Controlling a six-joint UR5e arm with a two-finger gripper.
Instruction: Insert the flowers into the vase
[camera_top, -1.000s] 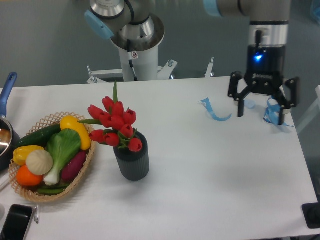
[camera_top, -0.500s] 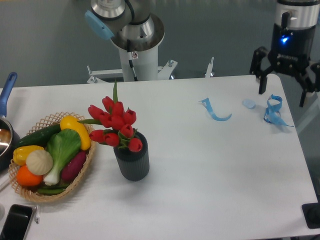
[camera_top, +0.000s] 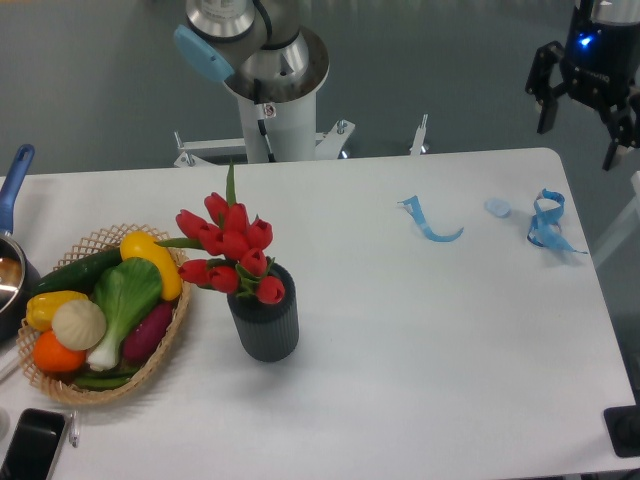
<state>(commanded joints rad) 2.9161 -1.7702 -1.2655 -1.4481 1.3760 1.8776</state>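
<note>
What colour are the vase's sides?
Dark grey with vertical ribs; the vase shows clearly in the fixed camera view.

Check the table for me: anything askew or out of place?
The tulips sit in the ribbed vase but lean left toward the wicker basket. Blue ribbon scraps lie loose on the table's right side.

One vase (camera_top: 264, 322) with one bunch of roughly ten red tulips (camera_top: 230, 245), well left of and below the claw (camera_top: 579, 125). One wicker basket (camera_top: 150, 360) farther left still. Two blue ribbon scraps (camera_top: 430, 222) below the claw, plus one phone (camera_top: 30, 445).
</note>
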